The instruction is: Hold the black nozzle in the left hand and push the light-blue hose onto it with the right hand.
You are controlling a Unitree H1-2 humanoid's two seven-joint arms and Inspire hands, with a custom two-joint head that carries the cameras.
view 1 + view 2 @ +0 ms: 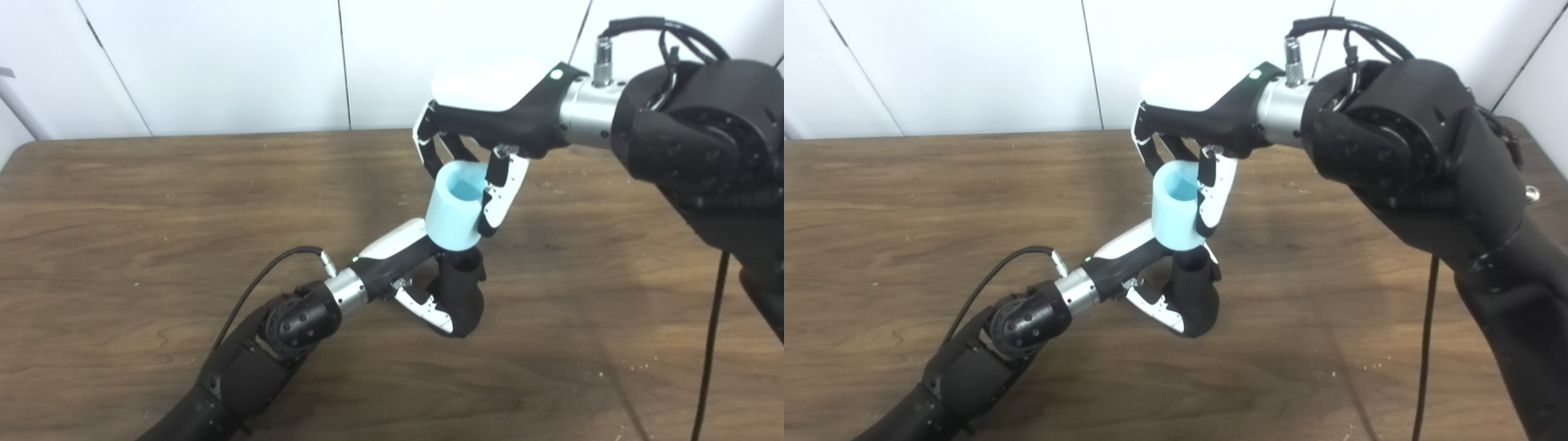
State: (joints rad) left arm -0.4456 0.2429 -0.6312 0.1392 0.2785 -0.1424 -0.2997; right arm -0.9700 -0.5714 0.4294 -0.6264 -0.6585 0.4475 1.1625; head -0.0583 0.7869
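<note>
Two hands meet mid-table. Left eye view: left hand has its fingers wrapped round the black nozzle, held upright just above the wooden table. Right hand comes from above, fingers and thumb pinching the sides of the light-blue hose. Hose's lower rim sits just above the nozzle's top, not yet on it. Hose leans a bit, open end up.

Right eye view: same grips, left hand closed on the black nozzle, right hand clamped on the hose. Hose axis looks slightly off the nozzle's.

Risks, as I judge: tilt could jam the rim on the nozzle edge; hard push could twist the nozzle in the left grip or squash the soft hose.
</note>
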